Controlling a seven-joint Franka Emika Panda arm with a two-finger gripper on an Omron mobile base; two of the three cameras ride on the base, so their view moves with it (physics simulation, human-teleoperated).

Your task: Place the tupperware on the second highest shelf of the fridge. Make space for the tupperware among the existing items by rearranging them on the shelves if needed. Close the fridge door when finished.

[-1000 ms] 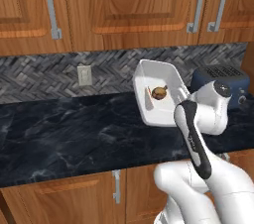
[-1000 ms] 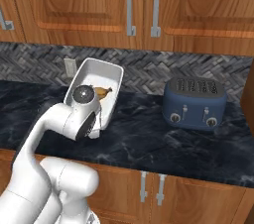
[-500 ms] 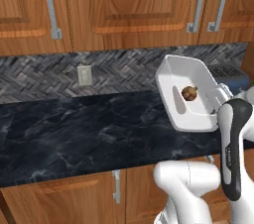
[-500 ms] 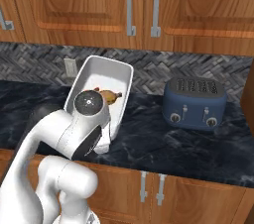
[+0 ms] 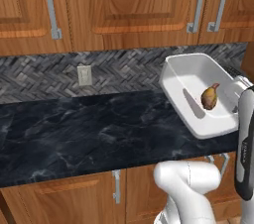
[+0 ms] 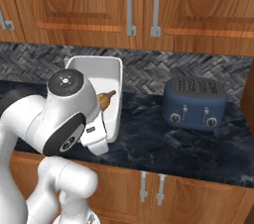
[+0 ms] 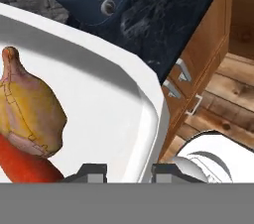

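The two-finger gripper (image 7: 128, 172) is pinching the rim of the white lidless tupperware (image 5: 198, 94), drumstick (image 5: 210, 97) inside, holding it above the dark marble counter (image 5: 74, 134) near the blue toaster (image 6: 195, 103), so shelving it and closing the fridge remain.

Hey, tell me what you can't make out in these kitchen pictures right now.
- Gripper: in the hand view the grey band cuts it off; just the tips show astride the tupperware wall.
- Tupperware's near end: right base view, hidden behind the robot's arm.
- Toaster: cut off by the top edge in the hand view.
- Red bit beside the drumstick: cut off by the hand view's left edge.
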